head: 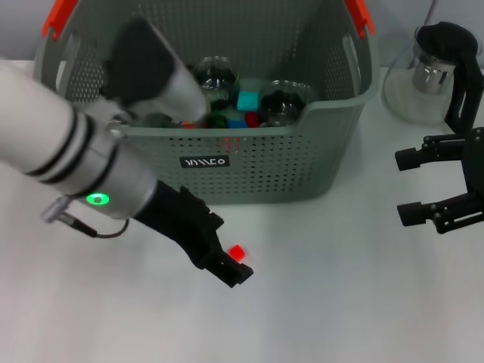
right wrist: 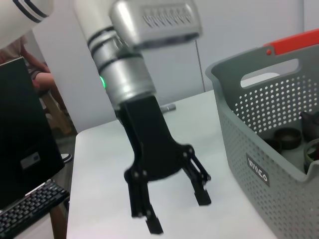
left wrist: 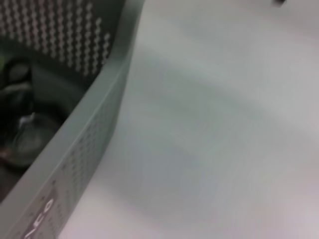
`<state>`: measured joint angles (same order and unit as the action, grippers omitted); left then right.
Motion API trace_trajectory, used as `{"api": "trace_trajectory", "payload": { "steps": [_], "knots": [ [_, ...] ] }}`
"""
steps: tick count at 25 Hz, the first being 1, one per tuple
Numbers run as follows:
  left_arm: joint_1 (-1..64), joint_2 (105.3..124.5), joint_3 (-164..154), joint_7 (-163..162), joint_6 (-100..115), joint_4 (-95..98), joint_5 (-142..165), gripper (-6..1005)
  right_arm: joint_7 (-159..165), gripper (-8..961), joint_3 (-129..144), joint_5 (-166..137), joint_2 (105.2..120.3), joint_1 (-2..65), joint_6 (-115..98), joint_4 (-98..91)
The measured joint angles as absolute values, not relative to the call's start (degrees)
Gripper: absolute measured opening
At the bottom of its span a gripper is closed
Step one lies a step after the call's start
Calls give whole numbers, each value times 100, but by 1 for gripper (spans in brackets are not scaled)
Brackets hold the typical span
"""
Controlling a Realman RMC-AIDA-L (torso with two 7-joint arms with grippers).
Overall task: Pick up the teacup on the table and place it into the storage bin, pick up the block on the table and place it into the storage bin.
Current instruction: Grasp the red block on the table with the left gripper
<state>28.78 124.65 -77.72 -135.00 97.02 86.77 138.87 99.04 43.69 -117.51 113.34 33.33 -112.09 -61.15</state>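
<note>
Nearest to me in the head view: left gripper [head: 231, 266] low over the white table [head: 340, 302], in front of the storage bin. Right wrist view shows its fingers [right wrist: 202, 191] spread wide with nothing between them [right wrist: 177, 211]. Red block [head: 237, 252] sits on the table just beside the fingertip, at about 1 o'clock from it; I can't tell whether they touch. Green LED [head: 97, 200] lit on the left wrist.

Right gripper [head: 412, 185] at 3 o'clock from the block, well apart from it, off the bin's right side. Jaws apart, holding nothing.

Storage bin [head: 257, 162] at 12 o'clock from the block, grey-green perforated basket, black label [head: 204, 161] on the near wall, orange handles [head: 59, 17] on the rim. Already inside: glass teacups [head: 281, 103] and small blocks, one cyan [head: 247, 100], with blue and red bits beside it. Left wrist view only gives me the bin wall [left wrist: 94, 124] and bare table [left wrist: 224, 124], with dark glassware blurred inside.

Farthest: glass teapot with black lid and handle [head: 439, 64] at 1 o'clock from the right gripper, beyond the bin's right corner, standing on the table.
</note>
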Motion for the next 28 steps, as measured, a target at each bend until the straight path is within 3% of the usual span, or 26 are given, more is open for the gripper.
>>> {"api": "trace_trajectory", "payload": {
  "steps": [13, 28],
  "knots": [
    [3549, 12455, -9476, -15083, 8601, 7828, 14983, 950, 9901, 944, 4391, -11751, 11329, 3369, -11149, -6117],
    [3757, 12472, -10110, -15832, 7910, 7425, 15156, 913, 9775, 945, 4397, -11750, 11321, 3366, -11144, -6110]
  ]
}}
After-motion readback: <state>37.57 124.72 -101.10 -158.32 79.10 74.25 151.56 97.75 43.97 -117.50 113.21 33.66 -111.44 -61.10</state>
